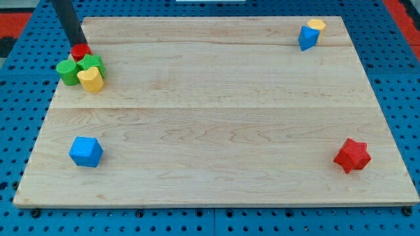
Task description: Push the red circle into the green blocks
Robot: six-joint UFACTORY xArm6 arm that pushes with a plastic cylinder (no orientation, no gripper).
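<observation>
The red circle (pixel 80 51) lies at the view's upper left on the wooden board (pixel 216 118). It touches the green blocks just below it: a green circle (pixel 66 71) and a green star (pixel 92 63). A yellow heart-shaped block (pixel 91 79) rests against the green blocks on their lower right. My rod comes down from the view's top left, and my tip (pixel 77 46) sits right at the red circle's upper edge, touching it.
A blue block (pixel 86 152) lies at the lower left. A red star (pixel 352 155) lies at the lower right. A blue block (pixel 307 38) and a yellow block (pixel 317 26) touch each other at the upper right. Blue pegboard surrounds the board.
</observation>
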